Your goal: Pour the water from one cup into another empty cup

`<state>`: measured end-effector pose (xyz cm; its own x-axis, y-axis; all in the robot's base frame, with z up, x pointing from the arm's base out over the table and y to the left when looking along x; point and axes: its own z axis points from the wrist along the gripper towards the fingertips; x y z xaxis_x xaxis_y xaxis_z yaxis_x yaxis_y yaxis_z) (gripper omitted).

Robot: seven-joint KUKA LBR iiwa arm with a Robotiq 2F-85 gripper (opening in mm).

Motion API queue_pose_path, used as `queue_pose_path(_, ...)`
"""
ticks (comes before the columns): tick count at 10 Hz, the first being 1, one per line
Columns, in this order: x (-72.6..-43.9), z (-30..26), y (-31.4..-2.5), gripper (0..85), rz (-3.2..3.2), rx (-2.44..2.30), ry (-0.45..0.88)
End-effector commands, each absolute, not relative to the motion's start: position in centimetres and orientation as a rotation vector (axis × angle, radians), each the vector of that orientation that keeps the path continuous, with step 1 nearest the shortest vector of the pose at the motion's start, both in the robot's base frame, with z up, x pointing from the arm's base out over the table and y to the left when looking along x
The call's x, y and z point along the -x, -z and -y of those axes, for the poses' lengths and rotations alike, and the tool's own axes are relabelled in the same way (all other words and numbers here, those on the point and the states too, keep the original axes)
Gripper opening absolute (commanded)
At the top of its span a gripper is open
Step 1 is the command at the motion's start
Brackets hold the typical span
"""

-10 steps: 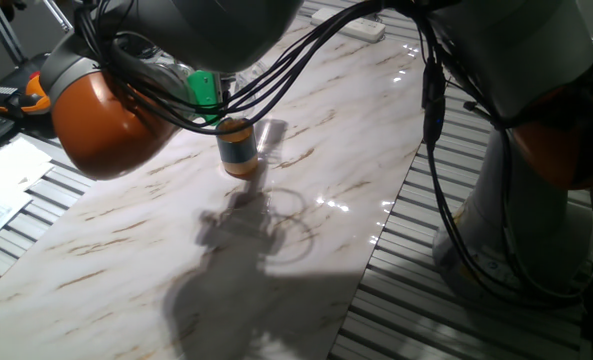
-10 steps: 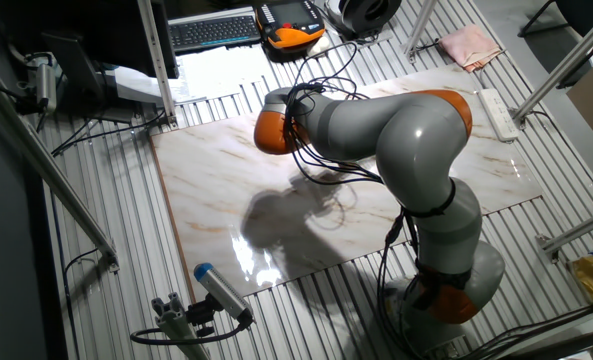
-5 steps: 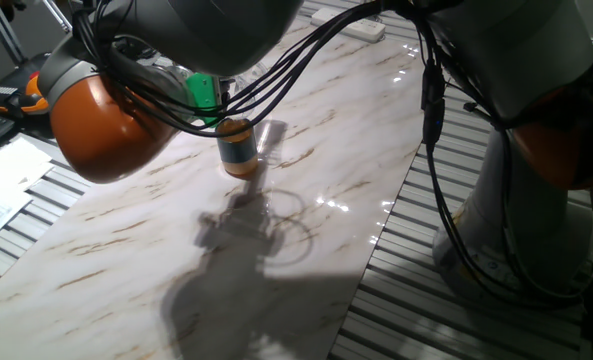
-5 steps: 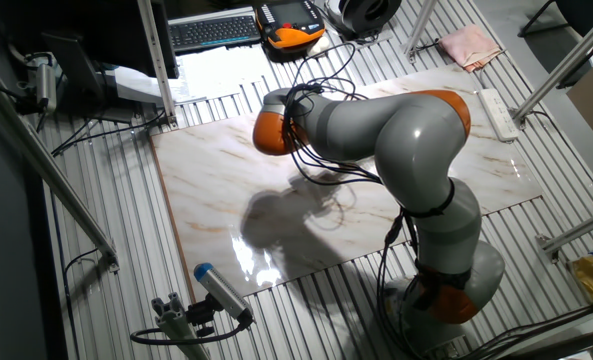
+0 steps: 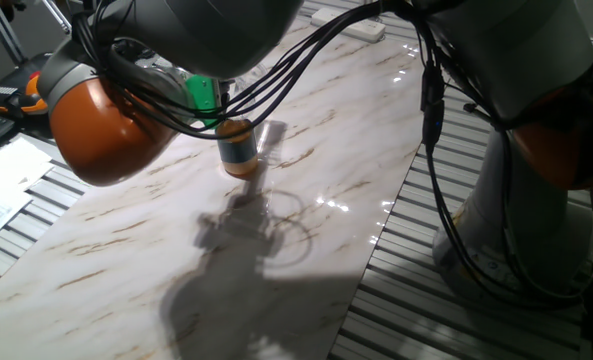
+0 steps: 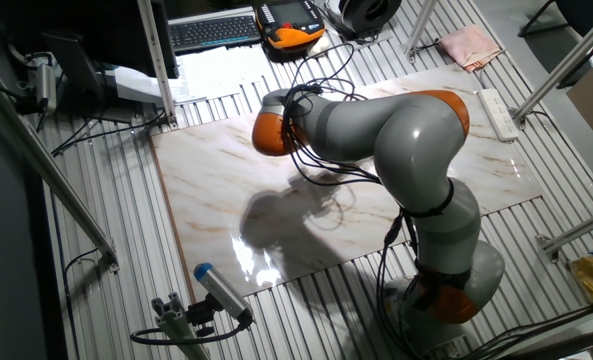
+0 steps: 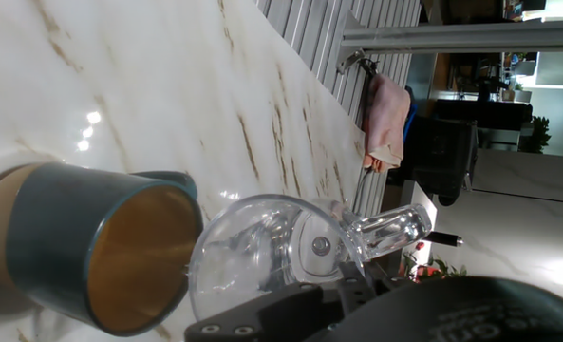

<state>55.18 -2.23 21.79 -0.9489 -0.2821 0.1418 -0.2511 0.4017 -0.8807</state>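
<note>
The clear glass cup (image 7: 267, 252) is in the gripper (image 7: 357, 285), tipped far over in the hand view so that its mouth is just beside the rim of the blue-grey and orange cup (image 7: 91, 242). You can treat this glass as stiff, smooth and breakable: it has a thick base, so probably most of its weight sits there, and polished glass can slide between hard fingers when it is turned. The small side handle (image 7: 387, 228) sticks out to the right, away from the opaque cup. It looks too thin for a safe hold; I judge the body wall a better place to take the cup.

How the jaws stand I cannot tell. The dark gripper body fills the bottom of the hand view and hides the contact, though the glass hangs there without other support, so they are likely closed on it.

The water I cannot make out clearly through the glass; only some reflections and distortions show inside.

The receiving cup stands upright on the marble table (image 5: 326, 190) in one fixed view (image 5: 238, 145), and its orange-tan interior looks dry. It seems light and could be pushed by a touch of the glass. A pink cloth (image 7: 385, 119) hangs well apart behind the table.
</note>
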Motion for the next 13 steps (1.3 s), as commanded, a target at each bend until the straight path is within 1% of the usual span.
queue_pose_path(1, -55.18, 2.21, -21.81, 0.0, -2.604, 0.495, 1.630)
queue_pose_path(13, -55.21, 2.04, -21.87, 0.0, -2.598, 0.500, 1.640)
